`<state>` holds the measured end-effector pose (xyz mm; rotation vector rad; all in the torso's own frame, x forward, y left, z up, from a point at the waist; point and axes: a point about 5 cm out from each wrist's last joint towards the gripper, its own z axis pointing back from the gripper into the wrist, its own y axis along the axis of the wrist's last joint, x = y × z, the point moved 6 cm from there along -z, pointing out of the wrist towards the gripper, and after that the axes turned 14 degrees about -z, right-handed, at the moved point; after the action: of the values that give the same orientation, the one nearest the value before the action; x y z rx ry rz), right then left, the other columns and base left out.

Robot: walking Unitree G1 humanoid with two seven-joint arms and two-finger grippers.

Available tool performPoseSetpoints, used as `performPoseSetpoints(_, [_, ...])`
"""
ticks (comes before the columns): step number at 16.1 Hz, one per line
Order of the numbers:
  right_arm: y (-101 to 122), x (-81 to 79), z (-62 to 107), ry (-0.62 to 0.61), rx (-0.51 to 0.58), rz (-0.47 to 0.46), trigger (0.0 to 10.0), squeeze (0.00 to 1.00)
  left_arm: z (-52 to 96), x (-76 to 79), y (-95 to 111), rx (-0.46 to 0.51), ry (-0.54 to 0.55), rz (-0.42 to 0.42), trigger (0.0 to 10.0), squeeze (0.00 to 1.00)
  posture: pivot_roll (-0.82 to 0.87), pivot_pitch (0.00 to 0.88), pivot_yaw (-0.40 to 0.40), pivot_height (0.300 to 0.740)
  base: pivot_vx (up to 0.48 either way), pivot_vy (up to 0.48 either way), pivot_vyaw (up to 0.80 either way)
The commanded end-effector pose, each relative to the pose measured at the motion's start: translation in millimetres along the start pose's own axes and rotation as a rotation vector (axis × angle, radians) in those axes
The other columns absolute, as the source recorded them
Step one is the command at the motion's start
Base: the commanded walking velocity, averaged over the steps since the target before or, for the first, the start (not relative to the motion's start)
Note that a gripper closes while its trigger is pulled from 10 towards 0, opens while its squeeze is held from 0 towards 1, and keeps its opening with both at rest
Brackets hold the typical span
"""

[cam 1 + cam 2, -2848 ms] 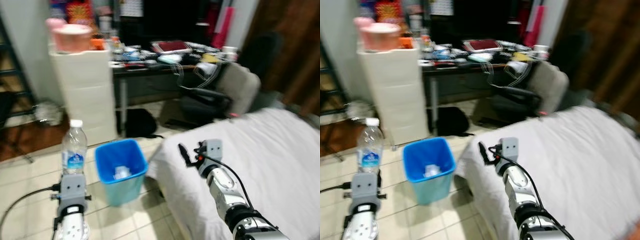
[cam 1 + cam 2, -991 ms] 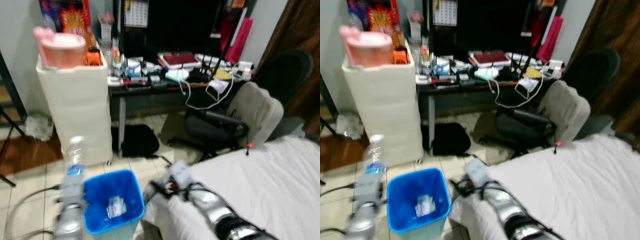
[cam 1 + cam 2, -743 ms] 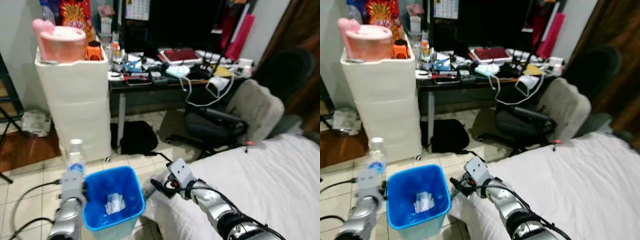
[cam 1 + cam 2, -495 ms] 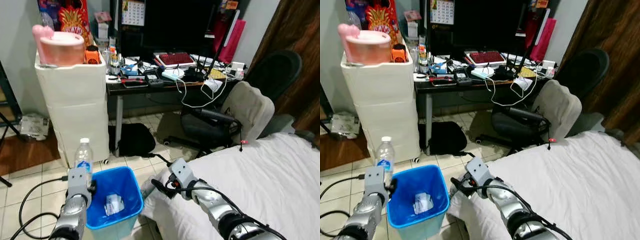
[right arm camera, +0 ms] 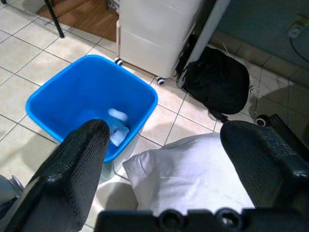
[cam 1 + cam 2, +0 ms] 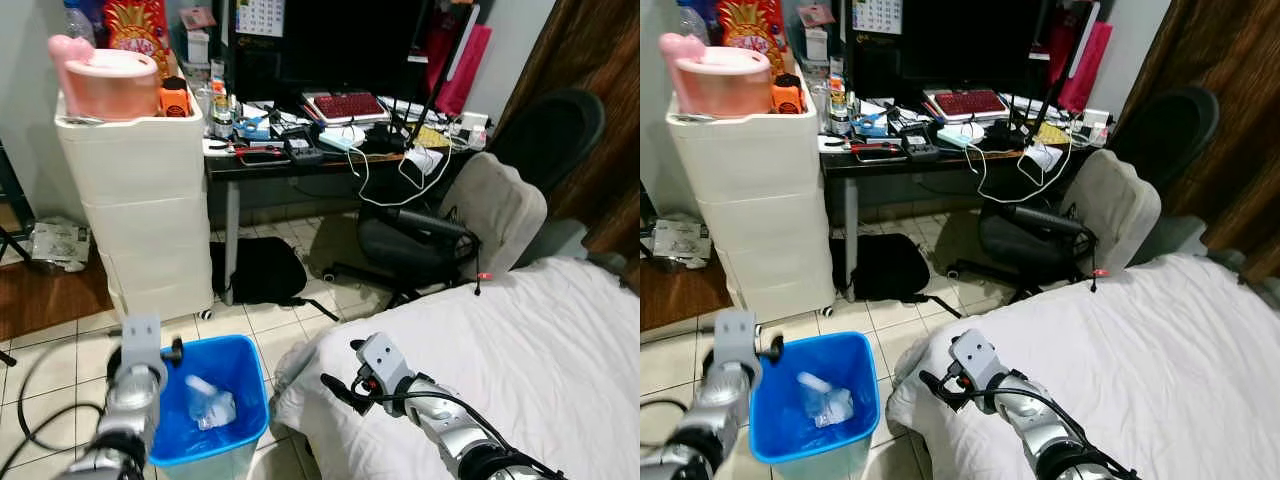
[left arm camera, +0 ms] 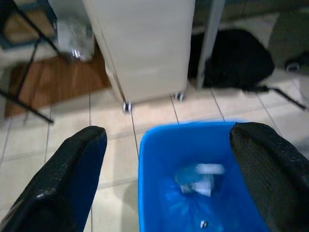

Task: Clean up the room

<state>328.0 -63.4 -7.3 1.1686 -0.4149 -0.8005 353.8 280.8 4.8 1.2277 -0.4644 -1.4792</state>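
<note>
Bottle's gone from the L gripper (image 6: 172,351) since a moment ago; it now lies tilted inside the blue bin (image 6: 252,396), on the trash at the bottom. L fingers wide apart w/ nothing between, right at the bin's rim. R gripper (image 6: 338,390) spread too, empty, over the bed (image 6: 560,350) edge just beside the bin.

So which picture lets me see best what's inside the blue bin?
The right wrist view: it looks down at a slant into the blue bin, showing the plastic bottle lying at the bottom. The left wrist view is closer but blurry. Both eye views show the bottle from a slant too.
</note>
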Motion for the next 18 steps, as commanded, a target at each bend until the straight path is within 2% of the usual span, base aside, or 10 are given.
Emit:
performPoseSetpoints(1, [1.8, 9.3, 6.1, -0.029, 0.018, 0.0, 10.0, 0.0, 0.6, 0.8, 5.0, 0.038, -0.003, -0.012, 10.0, 1.0, 0.12, 0.04, -0.156, 0.74, 0.0, 0.0, 0.0])
performPoseSetpoints(2, [8.0, 16.2, 7.6, -0.072, 0.055, -0.016, 10.0, 0.0, 5.9, 3.3, 11.8, 0.131, -0.01, -0.042, 10.0, 0.0, 0.14, 0.033, -0.137, 0.74, 0.0, 0.0, 0.0])
performPoseSetpoints(4, [23.9, 40.4, 17.1, -0.217, 0.159, -0.069, 10.0, 0.0, 28.3, 22.6, 22.6, 0.307, -0.068, -0.08, 10.0, 0.0, 0.16, 0.023, -0.117, 0.74, 0.0, 0.0, 0.0])
performPoseSetpoints(5, [32.4, 65.0, 33.0, -0.364, 0.247, -0.128, 10.0, 0.0, 60.8, 36.1, 47.4, 0.466, -0.108, -0.002, 10.0, 0.0, 0.18, 0.015, -0.115, 0.74, 0.0, 0.0, 0.0])
performPoseSetpoints(6, [34.8, 74.4, 40.2, -0.418, 0.284, -0.168, 10.0, 0.0, 75.6, 41.1, 59.5, 0.521, -0.127, 0.033, 10.0, 0.0, 0.2, 0.003, -0.114, 0.74, 0.0, 0.0, 0.0])
performPoseSetpoints(7, [41.6, 90.4, 58.7, -0.512, 0.369, -0.205, 10.0, 0.0, 109.7, 57.3, 90.6, 0.661, -0.172, 0.022, 10.0, 0.0, 0.2, 0.0, -0.107, 0.74, 0.0, 0.0, 0.0])
performPoseSetpoints(8, [47.5, 98.0, 71.0, -0.563, 0.419, -0.191, 10.0, 0.0, 130.9, 68.2, 107.0, 0.751, -0.193, -0.019, 10.0, 0.0, 0.2, 0.0, -0.102, 0.74, 0.0, 0.0, 0.0])
performPoseSetpoints(10, [51.2, 104.2, 80.6, -0.603, 0.447, -0.178, 10.0, 0.0, 130.7, 70.0, 101.1, 0.73, -0.2, -0.004, 10.0, 0.0, 0.19, 0.0, -0.086, 0.74, 0.0, 0.0, 0.0])
performPoseSetpoints(13, [53.0, 98.2, 66.0, -0.555, 0.402, -0.188, 10.0, 0.0, 107.3, 65.5, 99.9, 0.634, -0.203, -0.008, 10.0, 0.0, 0.13, 0.0, -0.06, 0.74, 0.0, 0.0, -0.8])
performPoseSetpoints(18, [73.6, 105.7, 65.4, -0.582, 0.439, -0.168, 10.0, 0.0, 87.6, 84.8, 107.5, 0.592, -0.266, -0.061, 10.0, 0.0, 0.07, 0.0, -0.027, 0.74, 0.0, 0.0, -0.8])
